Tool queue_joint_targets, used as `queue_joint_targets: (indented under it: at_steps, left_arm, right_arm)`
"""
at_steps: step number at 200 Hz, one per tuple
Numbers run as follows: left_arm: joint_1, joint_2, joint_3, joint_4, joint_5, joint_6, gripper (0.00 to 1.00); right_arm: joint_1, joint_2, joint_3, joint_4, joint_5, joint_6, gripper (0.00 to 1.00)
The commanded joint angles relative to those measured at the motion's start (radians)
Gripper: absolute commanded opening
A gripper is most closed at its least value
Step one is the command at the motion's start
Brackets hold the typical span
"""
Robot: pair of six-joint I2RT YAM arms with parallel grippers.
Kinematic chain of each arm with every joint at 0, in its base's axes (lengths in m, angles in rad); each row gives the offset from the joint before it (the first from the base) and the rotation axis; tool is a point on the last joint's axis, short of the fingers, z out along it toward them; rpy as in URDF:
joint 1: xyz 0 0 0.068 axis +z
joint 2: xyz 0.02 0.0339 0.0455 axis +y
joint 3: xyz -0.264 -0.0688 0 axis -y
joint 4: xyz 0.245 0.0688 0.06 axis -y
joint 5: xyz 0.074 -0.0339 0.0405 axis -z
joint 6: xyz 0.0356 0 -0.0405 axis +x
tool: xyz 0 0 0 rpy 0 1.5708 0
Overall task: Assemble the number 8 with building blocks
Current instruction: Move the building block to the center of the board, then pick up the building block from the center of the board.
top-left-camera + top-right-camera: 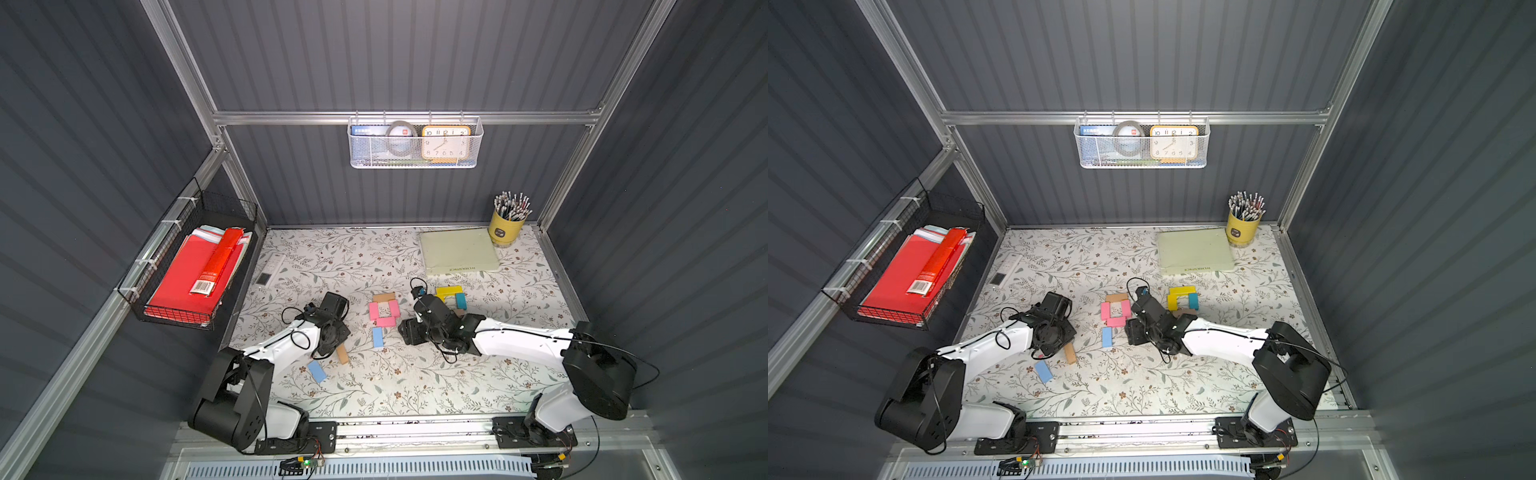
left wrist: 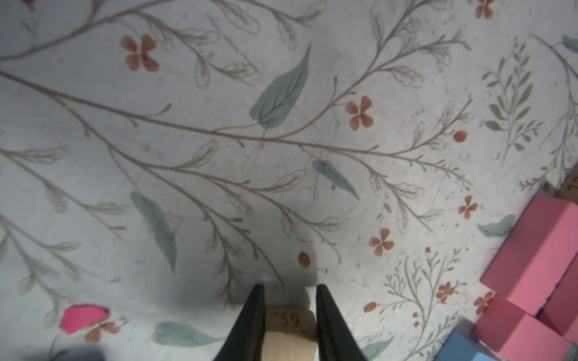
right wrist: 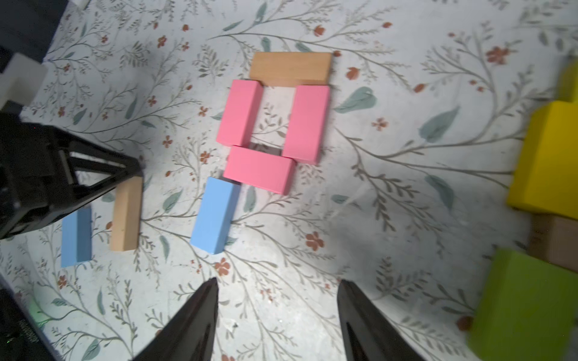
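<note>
At mid-table a tan block [image 1: 384, 297] tops a square of three pink blocks [image 3: 240, 112] [image 3: 308, 120] [image 3: 259, 170], with a blue block [image 1: 377, 337] below its left corner. My left gripper [image 2: 289, 289] is shut on the end of another tan block [image 2: 289, 331], marked 65, which shows in both top views [image 1: 342, 354] [image 1: 1070, 353] and in the right wrist view [image 3: 126, 212]. A loose blue block [image 1: 317, 371] lies beside it. My right gripper [image 3: 277, 283] hangs open over bare cloth, just right of the figure [image 1: 410, 332]. Yellow [image 1: 449, 289], teal [image 1: 460, 301] and green [image 3: 525, 303] blocks sit to the right.
A pale green pad [image 1: 457, 252] and a yellow cup of pencils [image 1: 506, 226] stand at the back right. A remote [image 1: 269, 269] lies at the left edge. A black wire basket with red folders [image 1: 187, 274] hangs on the left wall, a white mesh basket [image 1: 415, 162] on the back wall.
</note>
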Motion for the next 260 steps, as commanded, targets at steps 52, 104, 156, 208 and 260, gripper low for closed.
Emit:
queue_joint_targets:
  at_steps: [52, 104, 156, 208, 260]
  left_arm:
    - [0.016, 0.037, 0.14, -0.056, -0.055, 0.02, 0.78]
    - [0.217, 0.055, 0.295, -0.03, -0.096, 0.192, 0.92]
    - [0.386, 0.097, 0.358, 0.054, -0.039, 0.289, 0.94]
    - [0.437, 0.105, 0.344, 0.107, -0.052, 0.342, 0.94]
    - [0.439, 0.117, 0.329, 0.128, -0.036, 0.362, 0.94]
  right_arm:
    - [0.15, 0.134, 0.162, 0.014, 0.06, 0.071, 0.67]
    - [0.252, 0.304, 0.358, -0.044, 0.182, 0.09, 0.71]
    - [0.307, 0.522, 0.601, -0.188, 0.219, 0.062, 0.71]
    - [0.31, 0.677, 0.789, -0.352, 0.227, 0.073, 0.68]
    - [0.308, 0.724, 0.846, -0.393, 0.256, 0.057, 0.59]
